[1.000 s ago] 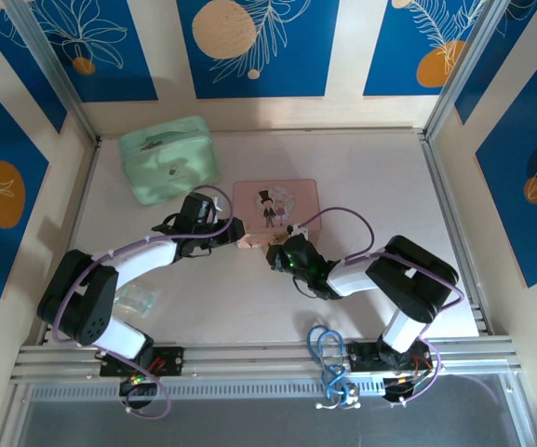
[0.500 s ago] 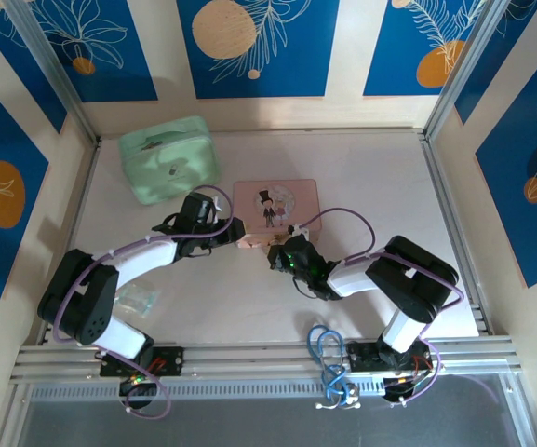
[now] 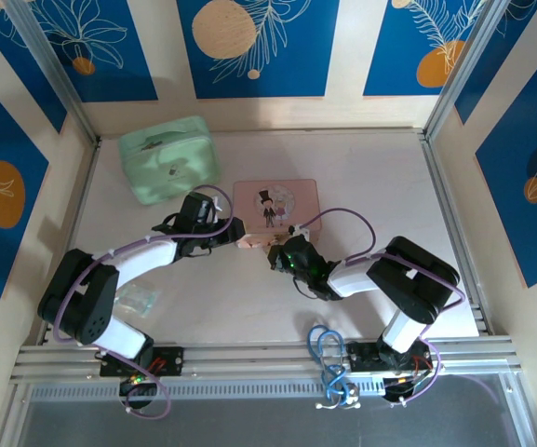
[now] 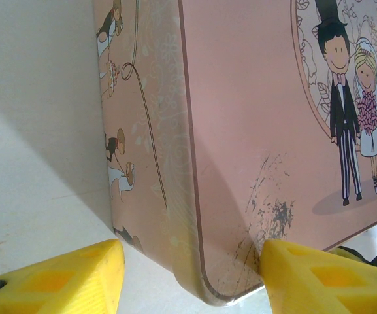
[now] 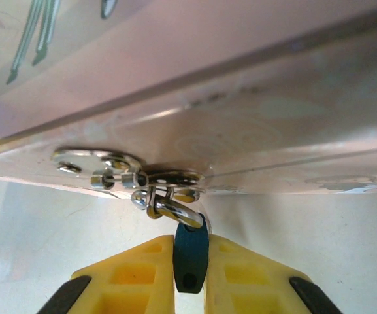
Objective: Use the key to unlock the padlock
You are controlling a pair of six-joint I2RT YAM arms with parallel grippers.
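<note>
The padlock (image 5: pixel 190 258) is a tiny blue body with a silvery shackle (image 5: pixel 175 212). It hangs through the metal hasp (image 5: pixel 142 178) on the front wall of the pink tin (image 3: pixel 275 209). My right gripper (image 5: pixel 190 278) is shut on the blue body, one yellow finger on each side; in the top view this gripper (image 3: pixel 277 253) sits at the tin's near edge. My left gripper (image 4: pixel 188 281) is open and straddles the tin's near left corner (image 4: pixel 221 288): one finger beside the wall with a gap, the other at the lid. The key is out of view.
A mint-green case (image 3: pixel 169 158) stands at the back left. A crumpled clear wrapper (image 3: pixel 138 298) lies by the left arm's base. Blue cable loops (image 3: pixel 328 352) hang at the front rail. Patterned walls close in the table on three sides.
The right gripper's fingers have closed tighter on the padlock's blue body. Both arms and the tin stay where they were.
</note>
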